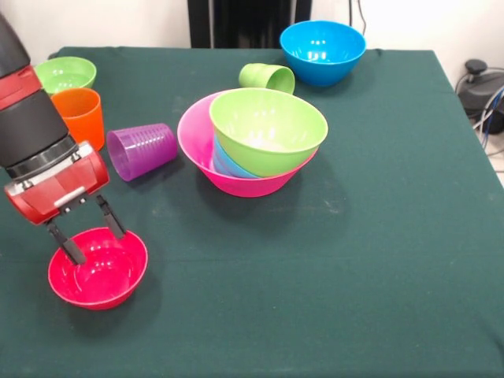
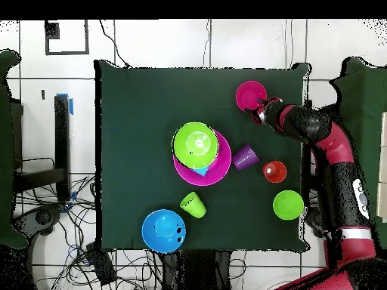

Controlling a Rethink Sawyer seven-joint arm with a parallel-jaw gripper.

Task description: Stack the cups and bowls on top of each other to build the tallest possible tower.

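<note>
At the lower left of the front view a small red bowl [image 1: 98,268] stands upright on the dark green surface [image 1: 354,260]. The jaws of the gripper [image 1: 89,229] are spread wide and straddle the bowl's far rim: one finger reaches down to the rim at its left, the other ends just above the rim further right. Whether either finger touches the plastic cannot be told. The red and black arm [image 1: 31,126] slants up to the frame's upper left edge.

Further back, left of centre, a purple cup [image 1: 142,150] lies on its side with its mouth toward the left, close beside the arm. Just behind it an orange cup [image 1: 80,116] stands upright, and behind that, near the upper left corner, sits a small green bowl [image 1: 64,75].

In the middle of the frame the tower [image 1: 253,142] rests on its large pink bowl [image 1: 197,142]; a light blue piece [image 1: 226,161] is nested inside, and a medium green bowl [image 1: 268,130] sits tilted on top, its mouth tipped toward the right.

Behind the tower a light green cup [image 1: 268,77] lies on its side, mouth toward the right. At the upper right, well apart from the tower, stands a medium blue bowl [image 1: 322,52], upright. The right half of the surface carries nothing else.
</note>
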